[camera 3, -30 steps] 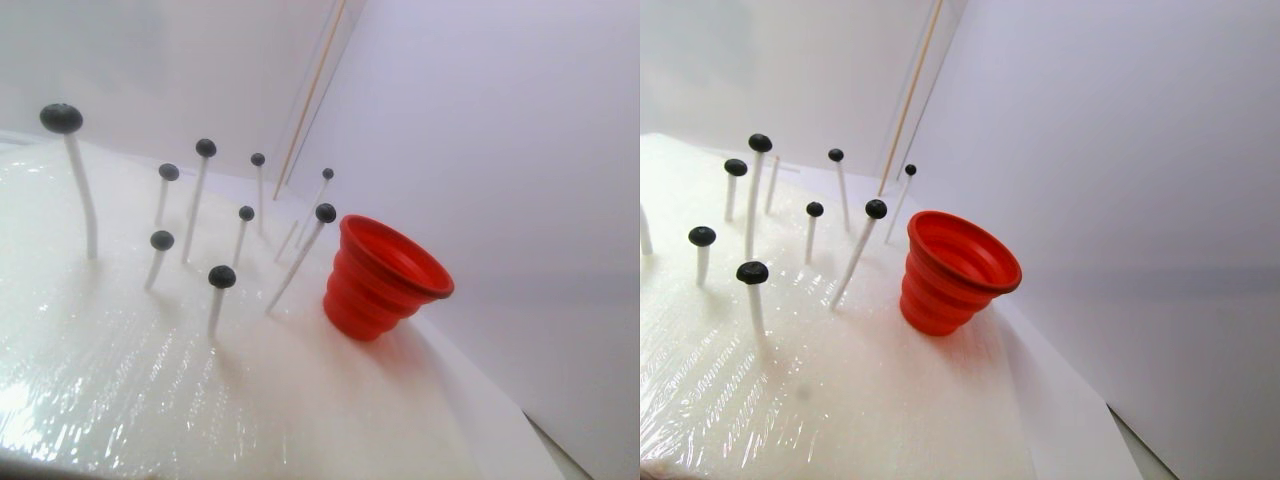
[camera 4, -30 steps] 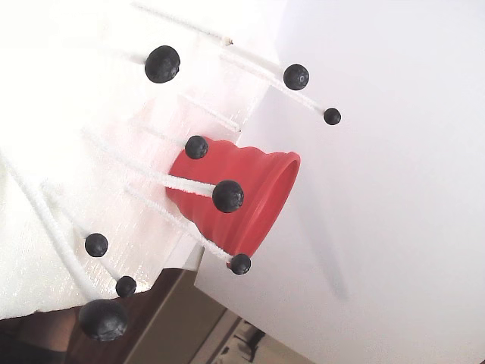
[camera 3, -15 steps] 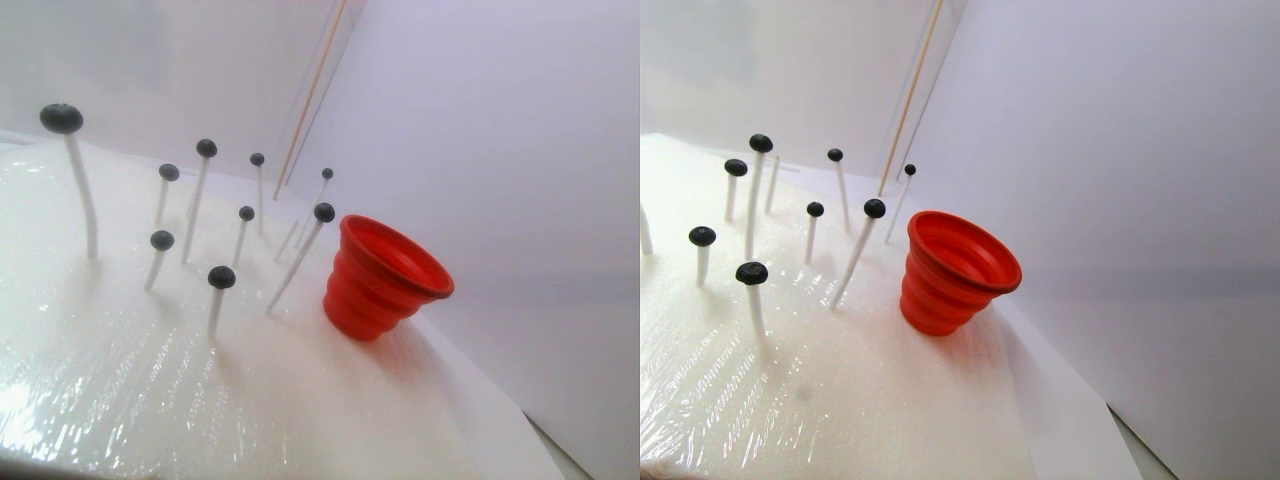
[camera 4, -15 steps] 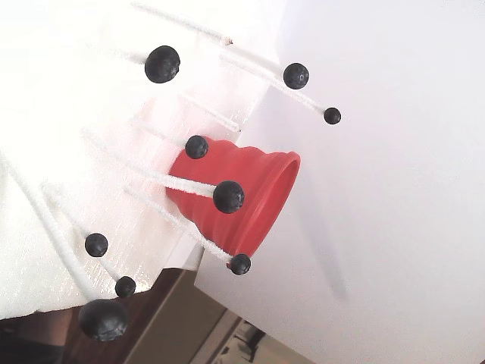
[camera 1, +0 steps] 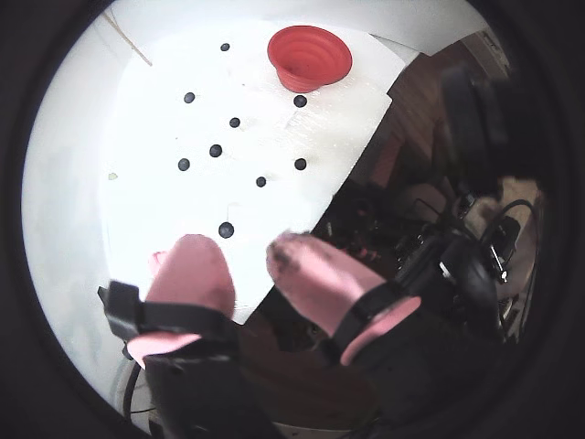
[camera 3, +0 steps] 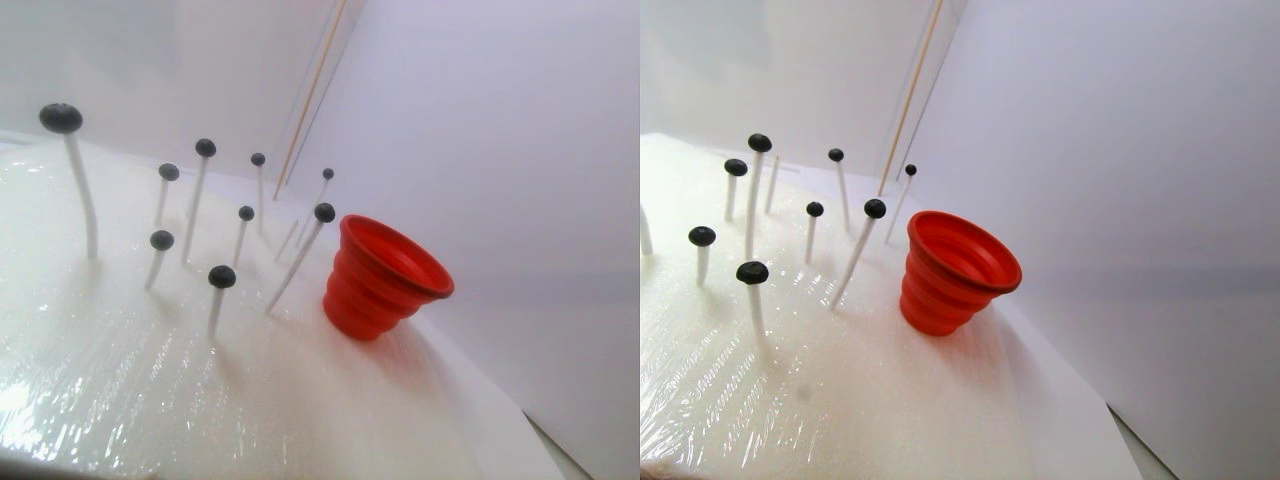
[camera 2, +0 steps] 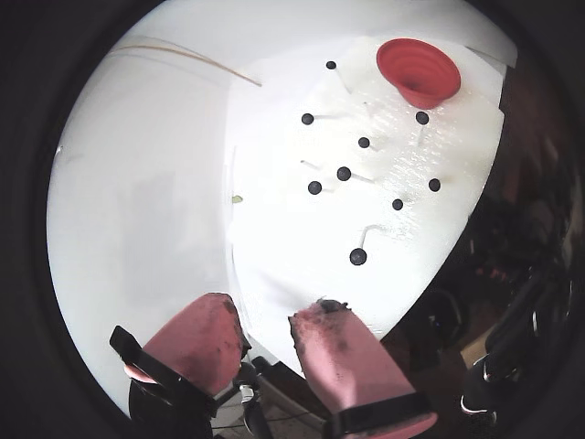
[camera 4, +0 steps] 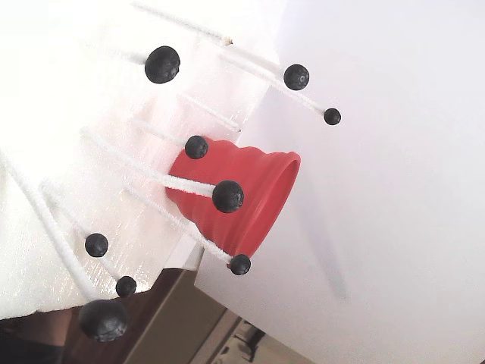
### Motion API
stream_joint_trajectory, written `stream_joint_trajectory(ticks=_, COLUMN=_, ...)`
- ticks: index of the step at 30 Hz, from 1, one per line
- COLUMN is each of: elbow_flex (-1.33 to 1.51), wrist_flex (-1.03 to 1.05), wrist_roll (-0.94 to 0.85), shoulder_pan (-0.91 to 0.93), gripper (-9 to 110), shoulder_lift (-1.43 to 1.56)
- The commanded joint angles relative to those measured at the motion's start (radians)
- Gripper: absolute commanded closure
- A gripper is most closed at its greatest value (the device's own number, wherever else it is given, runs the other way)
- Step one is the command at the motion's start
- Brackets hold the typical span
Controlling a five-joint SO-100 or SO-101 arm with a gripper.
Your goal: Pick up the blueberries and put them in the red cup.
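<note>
My fingers (camera 2: 270,331) hang open and empty; the nearest berry (camera 2: 358,257) looks light, soft, bruisable, so I'd pinch its sides gently, above its stalk.

Matte blue-black blueberries (camera 3: 221,276) sit atop thin white stalks (camera 3: 292,268). The red cup (camera 3: 385,277) shows stepped, ribbed walls. The bench (camera 3: 300,400) gleams glossy white, faintly rippled. The pincer (camera 2: 265,331) shows pink fingers (camera 2: 196,334), dark-smudged at the tips, with black straps.

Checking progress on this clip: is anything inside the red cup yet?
The red cup looks empty as far as a wrist view sees into it; its very bottom stays hidden. The blueberries sit on thin white stalks outside it.
</note>
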Motion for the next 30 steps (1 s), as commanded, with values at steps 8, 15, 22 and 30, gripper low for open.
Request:
stream_joint_trajectory(ticks=8, elbow_flex=-0.005, wrist_flex=-0.052, wrist_roll=-0.21, shoulder_pan=-0.012, gripper=91, shoulder_lift=-0.084)
stream_joint_trajectory(ticks=15, elbow_flex=0.086, wrist_flex=-0.103, wrist_roll=-0.362, shoulder_pan=-0.048, gripper=90, shoulder_lift=-0.117)
stream_joint_trajectory(ticks=22, elbow_flex=0.124, wrist_flex=-0.16, wrist_roll=-0.477, shoulder_pan=-0.074, gripper=90, shoulder_lift=-0.187)
stream_joint_trajectory(ticks=30, elbow_flex=0.173, wrist_flex=-0.241, wrist_roll=-0.548, shoulder_pan=-0.121, gripper=90, shoulder_lift=-0.242)
